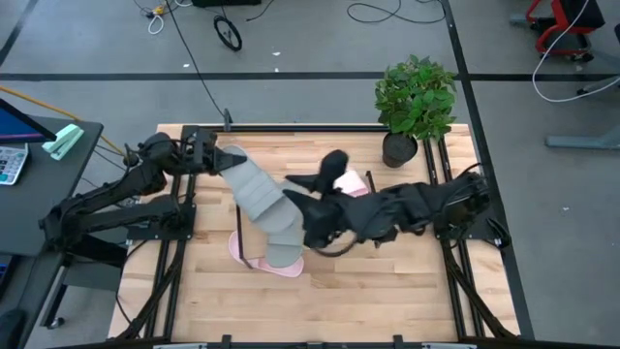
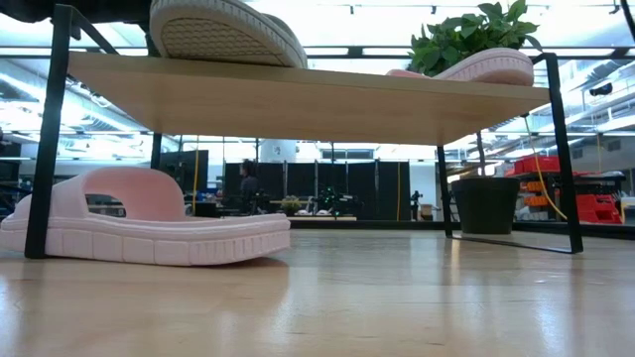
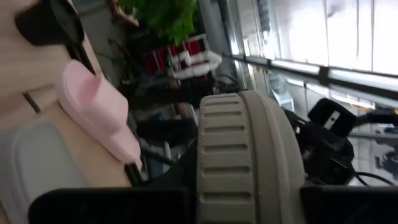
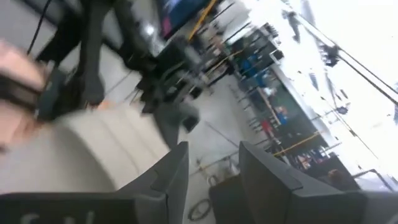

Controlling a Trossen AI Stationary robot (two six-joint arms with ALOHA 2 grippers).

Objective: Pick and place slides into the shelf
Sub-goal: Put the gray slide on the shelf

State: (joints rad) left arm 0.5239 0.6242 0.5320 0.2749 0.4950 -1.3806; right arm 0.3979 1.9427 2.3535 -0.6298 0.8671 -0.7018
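The shelf [image 2: 298,99] stands mid-table. A grey slide [image 1: 250,186] is held slanted in the air over its left part, and my left gripper [image 1: 211,158] is shut on the slide's far-left end. A second grey slide [image 1: 283,240] lies just nearer. One pink slide [image 2: 149,230] rests sole-down on the tabletop under the board, and another pink slide [image 2: 486,64] lies on the board's right part. My right gripper [image 1: 315,176] hovers open over the shelf's middle, beside the grey slides. In its wrist view [image 4: 211,180] it holds nothing. My left gripper holds the grey slide by its far-left end, the ridged sole edge [image 3: 242,155] between the two fingers. The fingers come about level from the table's left. The held end is raised, so the sole shows from below [image 2: 218,35]; the other end is also clear of the board.
A potted plant [image 1: 415,102] stands at the table's far right corner, close behind the shelf's right end. The shelf's black end frames [image 2: 45,129] stand on the tabletop. Bare wood lies along the table's near edge [image 1: 310,301].
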